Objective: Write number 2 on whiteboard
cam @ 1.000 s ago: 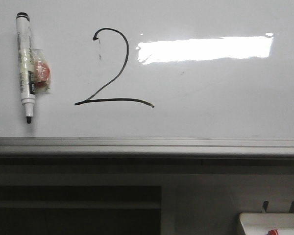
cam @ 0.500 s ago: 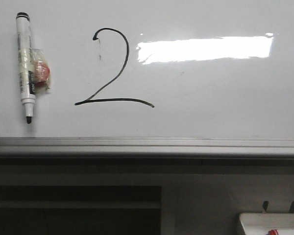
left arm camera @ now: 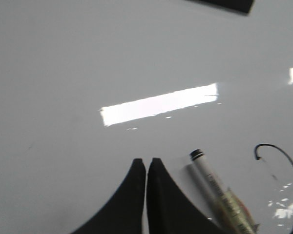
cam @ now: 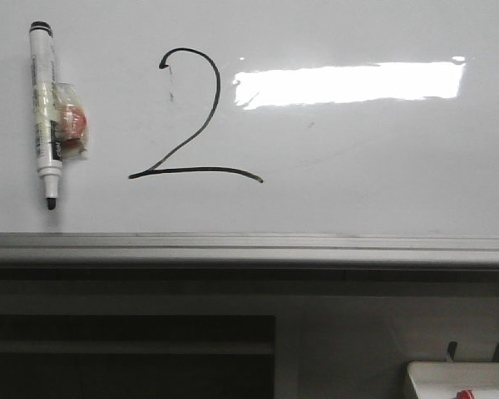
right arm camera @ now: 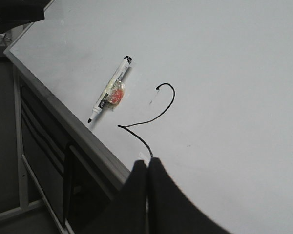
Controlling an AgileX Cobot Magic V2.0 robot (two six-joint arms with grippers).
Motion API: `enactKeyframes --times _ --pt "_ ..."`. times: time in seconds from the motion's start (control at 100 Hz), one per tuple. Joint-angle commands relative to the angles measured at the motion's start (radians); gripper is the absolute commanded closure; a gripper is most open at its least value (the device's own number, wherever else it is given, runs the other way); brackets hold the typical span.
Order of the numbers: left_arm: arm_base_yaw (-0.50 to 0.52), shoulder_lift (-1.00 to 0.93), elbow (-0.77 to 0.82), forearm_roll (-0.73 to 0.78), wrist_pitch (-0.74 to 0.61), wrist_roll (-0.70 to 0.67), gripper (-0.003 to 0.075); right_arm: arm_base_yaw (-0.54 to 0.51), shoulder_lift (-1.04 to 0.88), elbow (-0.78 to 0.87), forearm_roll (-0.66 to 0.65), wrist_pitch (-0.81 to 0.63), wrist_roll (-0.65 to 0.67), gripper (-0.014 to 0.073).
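We note matte black fingers on the left gripper point(left arm camera: 146, 163) and right gripper point(right arm camera: 147, 163): broad at the base, curving to narrow rounded tips. No markings visible.

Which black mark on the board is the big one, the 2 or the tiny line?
The number 2 is the big one: a hooked top, slanting stroke and long base. The faint short dashed mark beside its hook is tiny.

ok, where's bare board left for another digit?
Right of the number 2, the whiteboard is bare apart from the light reflection, down to the bottom rail. The left is crowded: the marker sticks there, leaving a narrow strip.
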Motion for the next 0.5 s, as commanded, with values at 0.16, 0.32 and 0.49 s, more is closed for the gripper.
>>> enactKeyframes --times 0.16,0.32,0.49 --pt "0.260 -0.157 0.038 0.150 0.053 -0.211 0.0741 -0.005 0.009 -0.025 0.003 -0.076 -0.009 0.0665" --pt "0.295 -0.221 0.143 0.147 0.062 -0.211 0.0741 -0.005 0.009 -0.025 0.003 -0.076 -0.009 0.0664" --pt "0.295 -0.287 0.189 0.110 0.298 -0.211 0.0741 -0.005 0.009 -0.025 0.003 -0.076 -0.009 0.0664"
